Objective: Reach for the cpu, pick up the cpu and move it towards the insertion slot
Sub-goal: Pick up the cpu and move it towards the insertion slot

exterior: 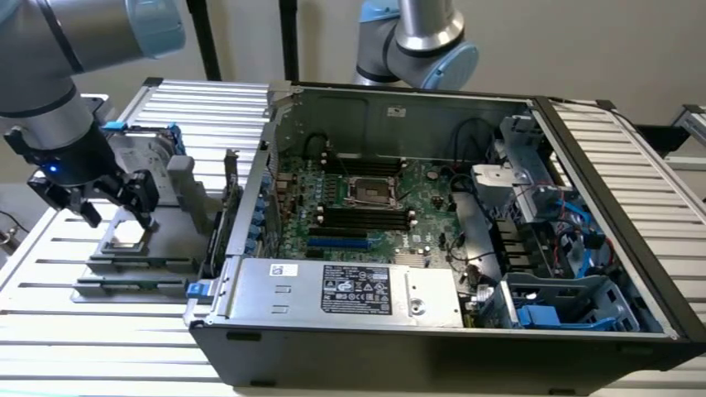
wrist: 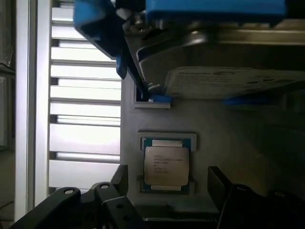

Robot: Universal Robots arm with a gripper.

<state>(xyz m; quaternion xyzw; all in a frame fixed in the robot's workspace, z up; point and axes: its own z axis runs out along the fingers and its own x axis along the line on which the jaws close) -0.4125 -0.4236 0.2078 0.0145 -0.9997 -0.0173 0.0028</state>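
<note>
The cpu (wrist: pixel 166 165), a small silver-grey square chip, lies flat in a recess of a grey holder (exterior: pixel 131 248) on the slatted table, at the exterior view's left beside the computer case. My gripper (exterior: pixel 114 213) hangs just above it, open, with one black finger (wrist: pixel 119 177) on each side of the chip and not touching it. The cpu itself is a small pale square under the fingers in the exterior view (exterior: pixel 128 235). The insertion slot (exterior: pixel 371 191), a shiny metal frame around a dark centre, sits on the green motherboard inside the open case.
A silver hard drive in a blue frame (wrist: pixel 224 57) stands right behind the cpu holder. The open black case (exterior: pixel 441 331) has a tall wall between holder and motherboard. Long black memory slots (exterior: pixel 364 219) and a blue slot (exterior: pixel 336 243) flank the socket. A second arm (exterior: pixel 425 41) stands behind the case.
</note>
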